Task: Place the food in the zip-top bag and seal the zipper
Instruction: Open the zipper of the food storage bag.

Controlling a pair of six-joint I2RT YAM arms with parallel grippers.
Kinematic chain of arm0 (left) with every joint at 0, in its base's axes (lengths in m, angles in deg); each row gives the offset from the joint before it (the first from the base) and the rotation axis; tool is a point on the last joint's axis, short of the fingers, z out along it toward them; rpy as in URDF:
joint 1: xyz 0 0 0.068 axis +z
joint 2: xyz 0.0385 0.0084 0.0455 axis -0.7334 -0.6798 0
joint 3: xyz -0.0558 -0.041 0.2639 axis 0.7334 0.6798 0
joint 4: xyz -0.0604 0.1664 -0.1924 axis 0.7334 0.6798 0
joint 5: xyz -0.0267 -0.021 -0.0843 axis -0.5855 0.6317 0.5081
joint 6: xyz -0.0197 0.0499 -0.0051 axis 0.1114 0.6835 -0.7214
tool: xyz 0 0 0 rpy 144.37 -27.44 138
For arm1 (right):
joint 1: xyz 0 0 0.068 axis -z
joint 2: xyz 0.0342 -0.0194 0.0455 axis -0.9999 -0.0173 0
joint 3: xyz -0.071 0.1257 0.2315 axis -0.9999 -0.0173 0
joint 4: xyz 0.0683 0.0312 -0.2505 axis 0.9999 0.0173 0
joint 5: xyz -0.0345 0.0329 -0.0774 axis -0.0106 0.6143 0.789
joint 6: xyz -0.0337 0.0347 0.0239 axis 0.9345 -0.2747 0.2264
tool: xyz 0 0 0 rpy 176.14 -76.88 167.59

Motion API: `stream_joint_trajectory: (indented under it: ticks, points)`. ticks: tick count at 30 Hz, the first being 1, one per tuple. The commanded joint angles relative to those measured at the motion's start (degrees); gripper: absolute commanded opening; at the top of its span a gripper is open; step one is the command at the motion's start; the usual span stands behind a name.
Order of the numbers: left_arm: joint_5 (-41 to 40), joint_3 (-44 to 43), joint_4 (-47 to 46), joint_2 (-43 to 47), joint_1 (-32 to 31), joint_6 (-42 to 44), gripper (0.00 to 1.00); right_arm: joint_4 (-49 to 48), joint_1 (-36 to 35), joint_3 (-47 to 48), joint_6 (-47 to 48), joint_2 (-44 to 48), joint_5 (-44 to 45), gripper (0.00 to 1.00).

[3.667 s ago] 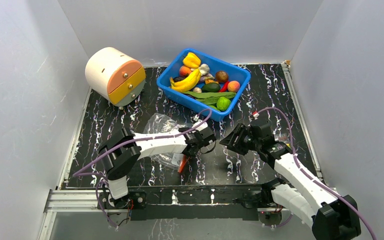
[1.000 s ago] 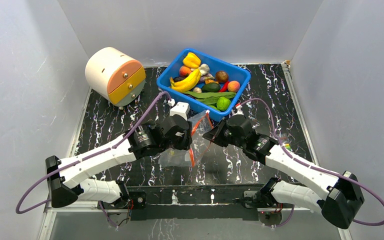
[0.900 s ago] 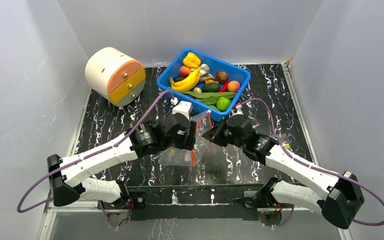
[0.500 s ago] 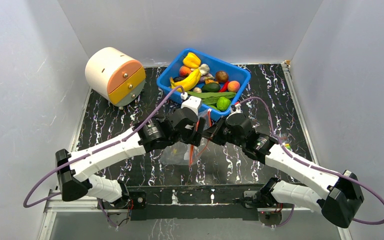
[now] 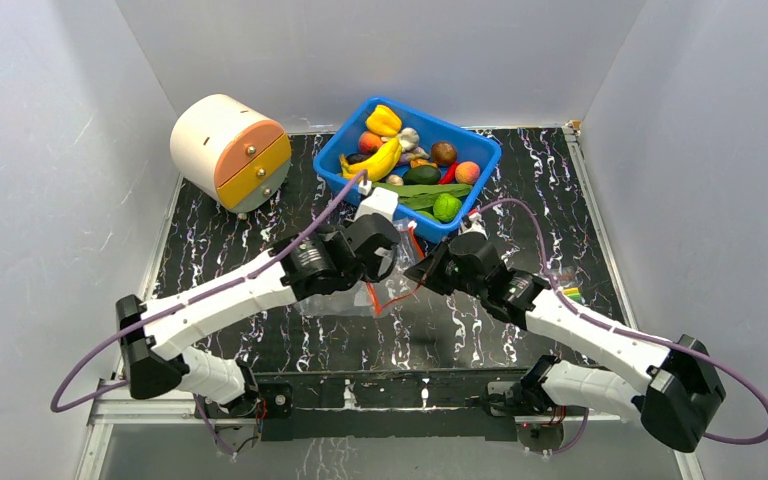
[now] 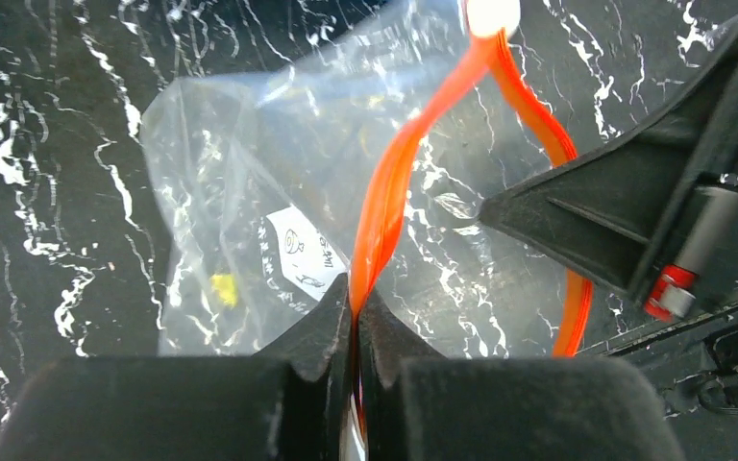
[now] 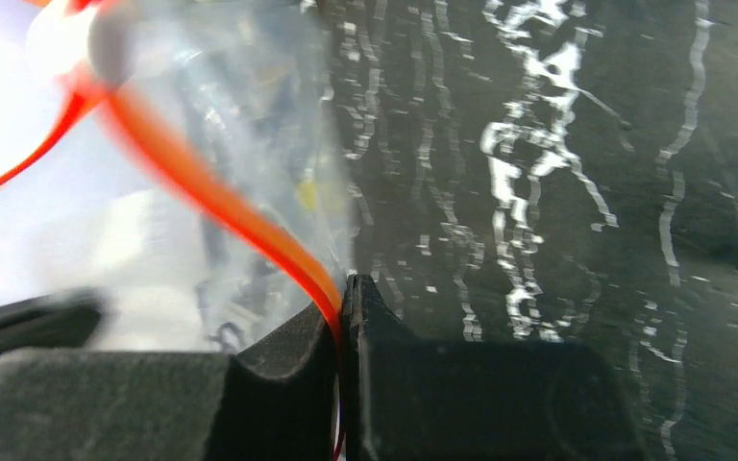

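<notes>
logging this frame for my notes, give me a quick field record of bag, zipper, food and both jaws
left jaws: shut on the zipper
right jaws: shut on the zipper, opposite side of the mouth
zip-top bag: held by its mouth between the two arms, mouth parted
food: in the blue bin
sealed: no

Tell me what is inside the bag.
Through the clear bag show only a white printed label and a small yellow speck, nothing else. Whether they sit inside or on the film I cannot tell. The left gripper, pinching the zipper, hides the near edge.
</notes>
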Motion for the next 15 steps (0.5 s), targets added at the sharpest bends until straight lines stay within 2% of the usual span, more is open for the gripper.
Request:
stream_joint_trajectory:
  ticks: [1,6,9,15]
  points:
    - [-6.0,-1.4,2.7,7.7,0.2,1.3,0.00,-1.9,-0.2,-4.6,2.2,-1.6,3.8,0.00]
    - [-8.4,10.8,-6.1,15.0,0.2,1.4,0.00,-5.1,-0.2,-6.7,1.9,-4.4,2.2,0.00]
    - [-7.2,16.2,-9.8,17.2,0.2,0.4,0.00,-5.8,-0.2,-4.2,5.2,-6.9,-0.5,0.07]
    - [-5.9,20.2,-10.6,16.8,0.2,0.6,0.00,-0.4,-0.2,3.8,11.5,-7.7,-1.5,0.33]
